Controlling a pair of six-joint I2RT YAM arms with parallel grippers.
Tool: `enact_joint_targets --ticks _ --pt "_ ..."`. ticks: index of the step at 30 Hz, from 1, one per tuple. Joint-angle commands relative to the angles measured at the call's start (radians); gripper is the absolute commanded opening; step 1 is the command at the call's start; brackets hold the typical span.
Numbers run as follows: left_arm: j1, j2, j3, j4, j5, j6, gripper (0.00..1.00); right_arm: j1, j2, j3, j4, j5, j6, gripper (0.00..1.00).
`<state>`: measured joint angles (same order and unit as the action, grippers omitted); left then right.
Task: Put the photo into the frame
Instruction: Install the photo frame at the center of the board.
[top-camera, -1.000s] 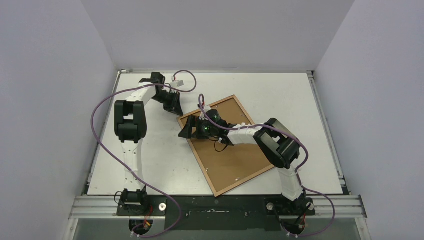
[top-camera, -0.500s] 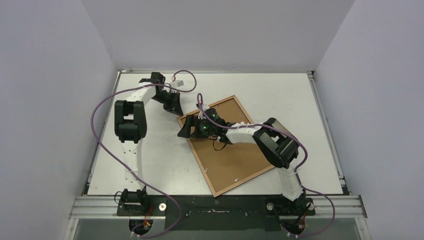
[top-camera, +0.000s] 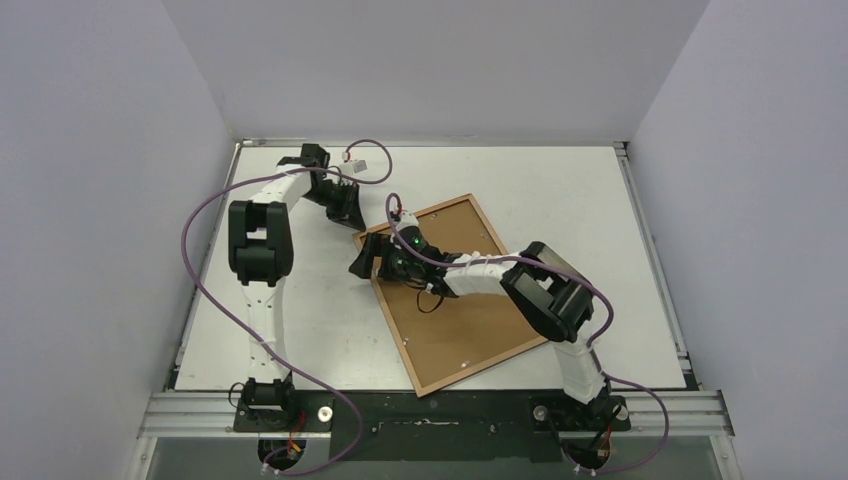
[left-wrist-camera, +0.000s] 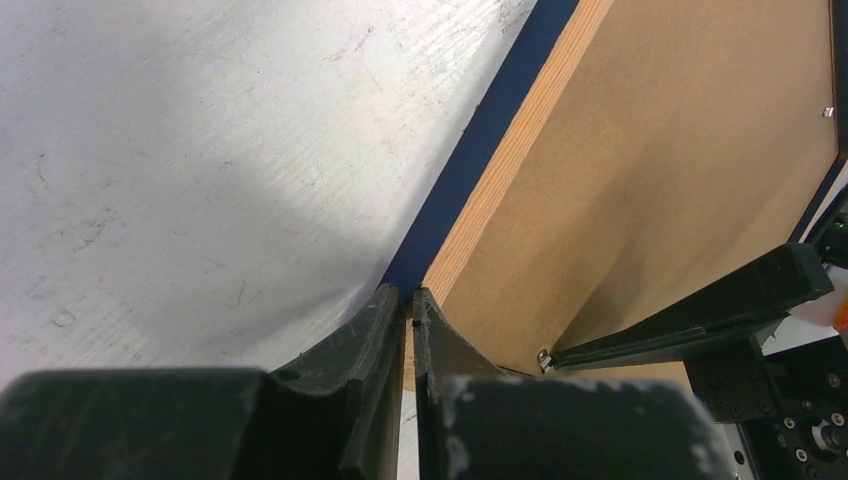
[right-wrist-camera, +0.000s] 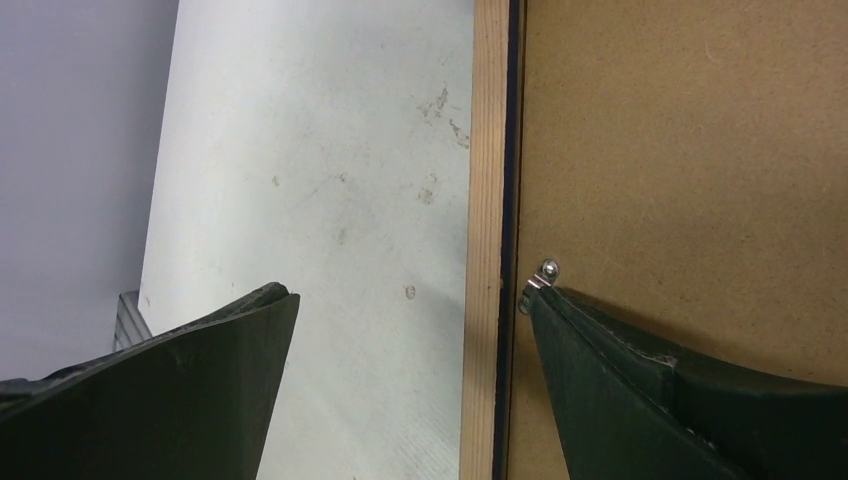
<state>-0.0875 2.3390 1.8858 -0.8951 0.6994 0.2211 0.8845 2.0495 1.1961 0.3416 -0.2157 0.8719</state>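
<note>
The frame (top-camera: 480, 366) lies slanted on the table, back up, with the brown backing board (top-camera: 470, 325) set in it. The photo is hidden. My left gripper (top-camera: 348, 214) is at the frame's far left corner. In the left wrist view it (left-wrist-camera: 408, 293) is shut on the frame's thin wood edge (left-wrist-camera: 500, 170), whose dark blue side (left-wrist-camera: 470, 150) shows. My right gripper (top-camera: 368, 262) is open and straddles the frame's left edge (right-wrist-camera: 488, 200). One finger (right-wrist-camera: 200, 360) is over the table. The other finger (right-wrist-camera: 640, 380) rests on the board (right-wrist-camera: 680, 150) at a small metal clip (right-wrist-camera: 545, 272).
The white table (top-camera: 300, 320) is walled on three sides. Purple cables (top-camera: 200, 215) loop over the left side and by the arm bases. My right gripper's finger (left-wrist-camera: 700, 310) and the clip (left-wrist-camera: 543, 357) show in the left wrist view. A rail (top-camera: 440, 410) runs along the near edge.
The frame has slid a little to the left and toward the near edge. My right gripper moved left with it. The left gripper has stayed at the far corner.
</note>
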Motion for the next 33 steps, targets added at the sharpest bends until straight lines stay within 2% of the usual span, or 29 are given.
enact_joint_targets --ticks 1,7,25,33 --pt "-0.008 -0.024 0.016 -0.044 -0.009 -0.002 0.05 0.049 -0.033 -0.029 -0.096 0.117 0.041 0.91" --pt "-0.004 -0.015 0.035 -0.052 -0.024 0.001 0.05 0.048 -0.098 -0.089 -0.097 0.129 0.051 0.91" --pt "-0.004 -0.037 -0.009 -0.033 -0.016 -0.011 0.03 0.031 0.023 -0.001 -0.054 0.042 0.078 0.91" --pt "-0.007 -0.048 -0.041 -0.024 -0.011 -0.014 0.03 0.025 0.045 0.05 -0.09 0.094 0.064 0.91"
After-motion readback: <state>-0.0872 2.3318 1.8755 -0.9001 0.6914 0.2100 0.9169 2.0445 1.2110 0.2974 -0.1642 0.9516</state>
